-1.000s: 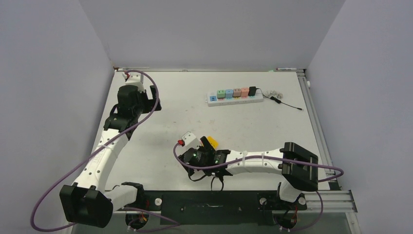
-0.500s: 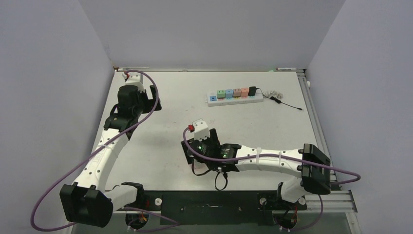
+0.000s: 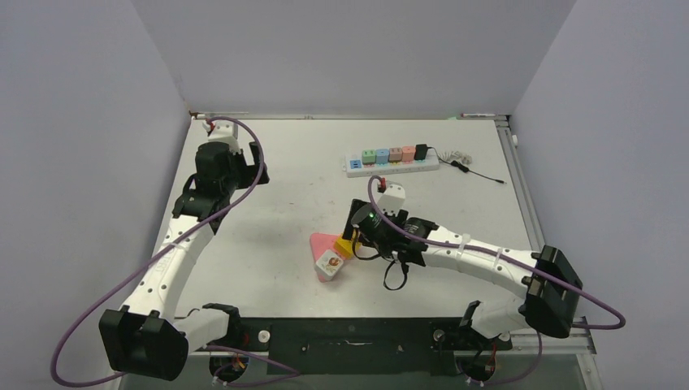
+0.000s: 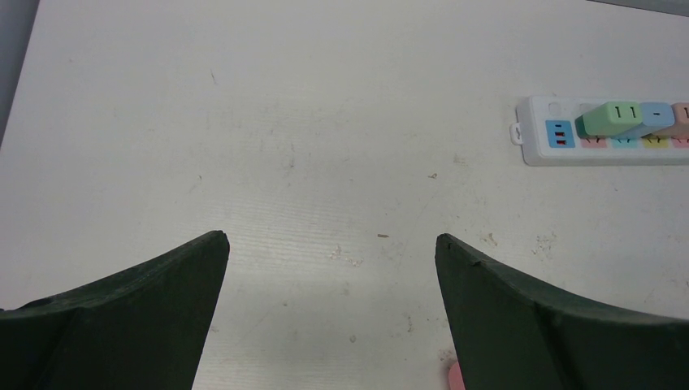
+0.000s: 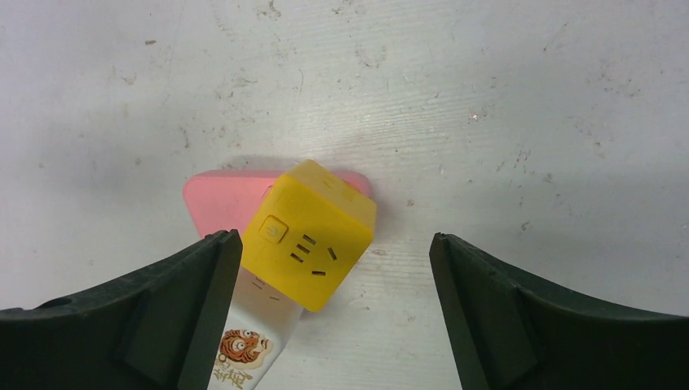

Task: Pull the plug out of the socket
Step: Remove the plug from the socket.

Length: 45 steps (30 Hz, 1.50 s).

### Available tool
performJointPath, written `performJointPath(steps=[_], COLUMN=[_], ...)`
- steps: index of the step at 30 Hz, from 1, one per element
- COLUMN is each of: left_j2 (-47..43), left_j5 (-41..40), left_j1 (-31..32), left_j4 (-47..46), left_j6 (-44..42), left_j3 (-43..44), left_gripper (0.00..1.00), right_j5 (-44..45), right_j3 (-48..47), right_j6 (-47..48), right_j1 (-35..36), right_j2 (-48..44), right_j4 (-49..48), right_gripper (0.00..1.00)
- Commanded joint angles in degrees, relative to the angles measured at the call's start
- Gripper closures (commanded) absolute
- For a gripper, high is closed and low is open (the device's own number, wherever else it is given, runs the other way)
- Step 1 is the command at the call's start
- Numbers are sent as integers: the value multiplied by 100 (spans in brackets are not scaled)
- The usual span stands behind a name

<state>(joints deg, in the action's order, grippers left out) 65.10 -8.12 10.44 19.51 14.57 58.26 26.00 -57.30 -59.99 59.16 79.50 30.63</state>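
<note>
A white power strip lies at the far middle of the table with several coloured cube plugs in it, a green plug at its left and a black adaptor at its right. It also shows in the left wrist view, with the green plug. My right gripper is open above a loose yellow cube plug, which lies against a flat pink triangular block and a white cube with a tiger sticker. The jaws do not touch them. My left gripper is open and empty over bare table at the far left.
A thin black cable runs from the adaptor toward the table's right edge. The loose cubes lie in the near middle of the table. Grey walls close in the left, back and right sides.
My right wrist has swung right and farther back, from the left of the yellow cube to its right. The pink block and white cube now show. The left arm has not moved.
</note>
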Motion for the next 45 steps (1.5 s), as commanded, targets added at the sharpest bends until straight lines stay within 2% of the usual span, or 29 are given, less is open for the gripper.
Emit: performJointPath(steps=[1,12,18,32,42,45], left_j2=[-170,-157,-170,-208,-218,-222], left_j5=[-32,37,65,93,120,120], left_j1=[42,91,107,116,125,125], left_j4=[-123,-131,-123,-124,-123,-123], left_j6=[18,46,55,64,73,72], left_j3=[173,169,185,191,201,191], left_gripper=[4,4,4,4,4,4], right_j5=[-558,-1031,-885,-702,175,201], right_j3=[255,244,121,-235,-865,-902], right_j6=[-729,-1778,-2062,-1959,-1588,-1580], right_j1=[-361,-378,-313,-71,274,289], right_j2=[-272,149,416,894,827,887], right_j4=[-448,-363,-67,-80,192,260], right_gripper=[10,10,10,9,10,10])
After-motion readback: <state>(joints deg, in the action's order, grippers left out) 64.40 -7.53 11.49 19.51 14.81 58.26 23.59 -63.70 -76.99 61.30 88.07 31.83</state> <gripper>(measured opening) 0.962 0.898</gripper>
